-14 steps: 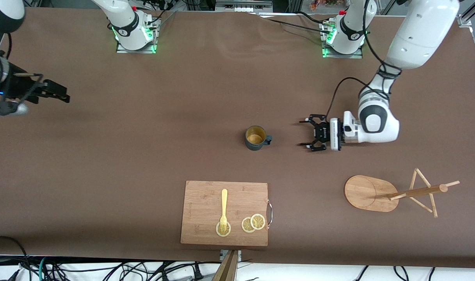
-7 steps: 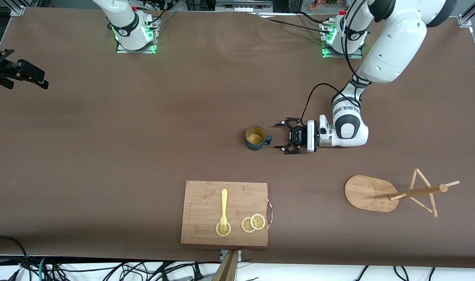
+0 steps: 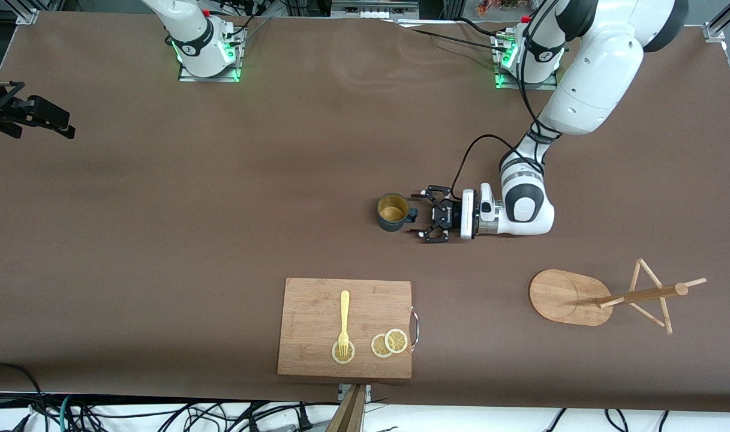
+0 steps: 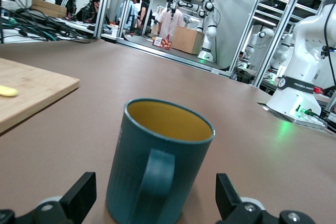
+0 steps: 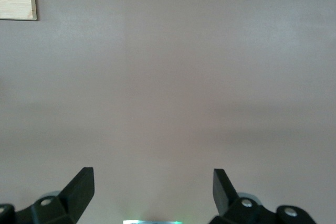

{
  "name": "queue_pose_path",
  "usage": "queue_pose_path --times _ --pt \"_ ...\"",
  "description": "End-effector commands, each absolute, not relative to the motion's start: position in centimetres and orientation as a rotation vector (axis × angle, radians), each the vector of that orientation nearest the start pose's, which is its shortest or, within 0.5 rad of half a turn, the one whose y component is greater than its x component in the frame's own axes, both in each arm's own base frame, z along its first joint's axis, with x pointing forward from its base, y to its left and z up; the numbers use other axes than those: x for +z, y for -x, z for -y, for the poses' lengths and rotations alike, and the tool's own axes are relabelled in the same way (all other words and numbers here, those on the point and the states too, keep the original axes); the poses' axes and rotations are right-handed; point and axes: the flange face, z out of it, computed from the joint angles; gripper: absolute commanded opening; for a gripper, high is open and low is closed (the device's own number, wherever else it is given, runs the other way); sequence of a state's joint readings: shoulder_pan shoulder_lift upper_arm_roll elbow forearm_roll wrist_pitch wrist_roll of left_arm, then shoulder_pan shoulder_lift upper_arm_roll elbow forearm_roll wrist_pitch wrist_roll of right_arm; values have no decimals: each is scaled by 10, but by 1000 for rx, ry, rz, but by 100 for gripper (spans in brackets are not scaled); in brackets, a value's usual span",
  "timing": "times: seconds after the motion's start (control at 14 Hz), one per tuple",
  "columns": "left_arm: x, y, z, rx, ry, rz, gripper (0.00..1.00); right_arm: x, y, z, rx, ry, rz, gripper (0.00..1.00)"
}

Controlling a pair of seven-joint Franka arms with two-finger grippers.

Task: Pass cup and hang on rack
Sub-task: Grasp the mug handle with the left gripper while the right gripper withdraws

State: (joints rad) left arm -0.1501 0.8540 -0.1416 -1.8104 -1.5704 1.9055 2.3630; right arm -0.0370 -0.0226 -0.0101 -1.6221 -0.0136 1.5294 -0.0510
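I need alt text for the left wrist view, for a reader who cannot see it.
A dark teal cup with a yellowish inside stands upright on the brown table, its handle facing the camera, just ahead of the open left gripper. A corner of a wooden cutting board lies beside it.

"FRANKA ROBOTICS" in white letters on black band of robot arm base (image 4: 306,83), nothing else legible
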Motion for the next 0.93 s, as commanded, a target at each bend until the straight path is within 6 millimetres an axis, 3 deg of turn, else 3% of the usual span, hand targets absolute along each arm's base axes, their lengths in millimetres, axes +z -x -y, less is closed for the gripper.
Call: queue_pose_path --times 0.0,0.07,0.14,0.29,0.43,0.57,0.71,0.86 --pt "74 -564 249 903 -1401 1188 100 615 -536 28 149 3157 -6 100" --pt "73 -564 248 902 -1400 1195 96 614 -537 28 151 3151 -11 100" --pt "74 -564 248 911 -1396 1200 86 614 -537 30 151 3149 -15 100" --pt "70 -562 248 931 -1380 1228 48 613 -536 30 165 3148 -18 100" --pt "70 -566 238 936 -1393 1239 20 614 -536 30 165 3146 -15 100" --pt "71 -571 229 950 -1411 1235 16 614 -536 29 165 3145 -18 100" --pt "74 -574 223 959 -1417 1238 0 613 -535 29 172 3144 -18 100" --pt "75 -573 217 962 -1421 1230 0 613 -535 29 174 3142 -18 100"
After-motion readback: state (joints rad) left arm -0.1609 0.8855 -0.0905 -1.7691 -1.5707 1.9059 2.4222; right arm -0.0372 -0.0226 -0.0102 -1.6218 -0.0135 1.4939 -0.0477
